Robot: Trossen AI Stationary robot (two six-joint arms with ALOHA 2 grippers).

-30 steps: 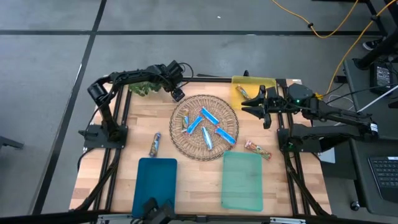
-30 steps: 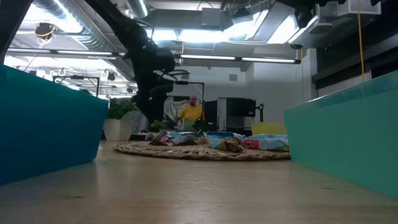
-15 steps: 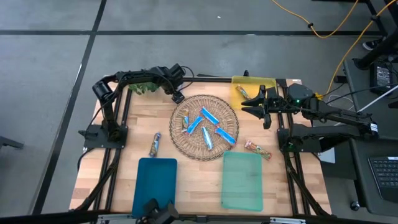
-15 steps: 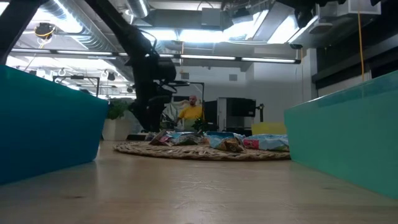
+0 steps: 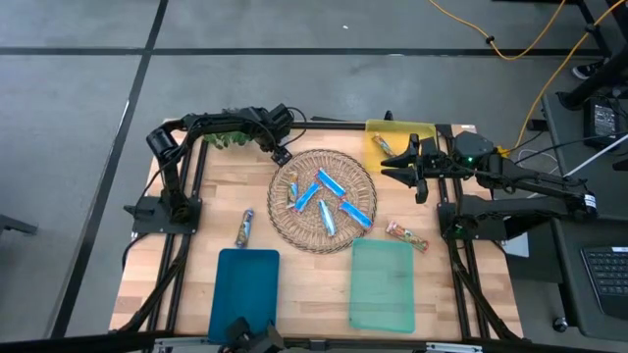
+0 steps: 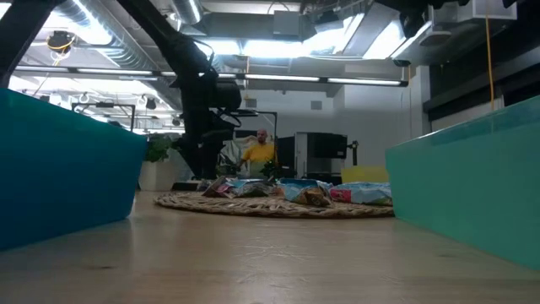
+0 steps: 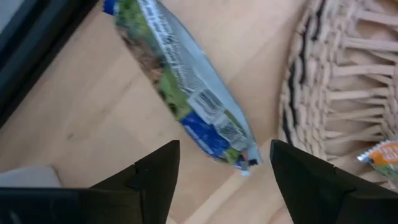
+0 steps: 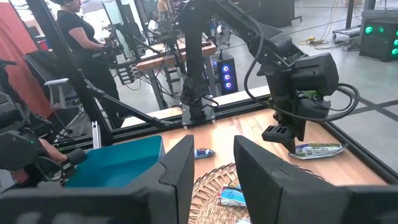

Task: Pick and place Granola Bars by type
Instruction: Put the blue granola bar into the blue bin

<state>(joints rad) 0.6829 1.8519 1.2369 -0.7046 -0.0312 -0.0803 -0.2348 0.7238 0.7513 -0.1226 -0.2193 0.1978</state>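
A granola bar (image 7: 186, 93) in a silver, green and blue wrapper lies flat on the wood just off the far left rim of the wicker mat (image 5: 324, 199); it also shows in the right wrist view (image 8: 317, 149). My left gripper (image 7: 224, 180) hangs open right above it, pointing steeply down. One finger stands on each side of the bar's near end, and they touch nothing. Several blue bars (image 5: 332, 184) lie on the mat. My right gripper (image 5: 407, 167) waits open and level, above the yellow tray (image 5: 417, 130).
A silver bar (image 5: 244, 226) lies left of the mat and an orange-brown bar (image 5: 405, 234) right of it; another bar (image 5: 383, 147) lies in the yellow tray. A blue tray (image 5: 244, 294) and a green tray (image 5: 383, 284) sit at the near edge. A leafy sprig (image 5: 228, 140) stands far left.
My left gripper has come down a little toward the bar beside the mat's far left rim. My right arm has kept still.
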